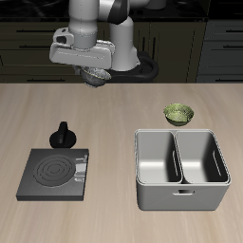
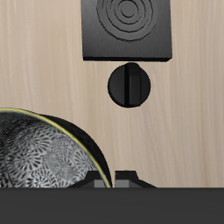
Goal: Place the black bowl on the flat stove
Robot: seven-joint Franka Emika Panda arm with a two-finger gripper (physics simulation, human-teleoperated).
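My gripper is raised above the back of the table and is shut on the rim of the black bowl, which hangs under it. In the wrist view the bowl's grey-white speckled inside fills the area beside my gripper. The flat stove, a dark grey square plate with ring marks, lies near the table's front edge, well below and in front of the bowl. It also shows in the wrist view. Nothing stands on it.
The stove's round black knob stands just behind the stove, between it and the gripper; it shows in the wrist view too. An olive-green bowl sits behind a grey two-compartment basin.
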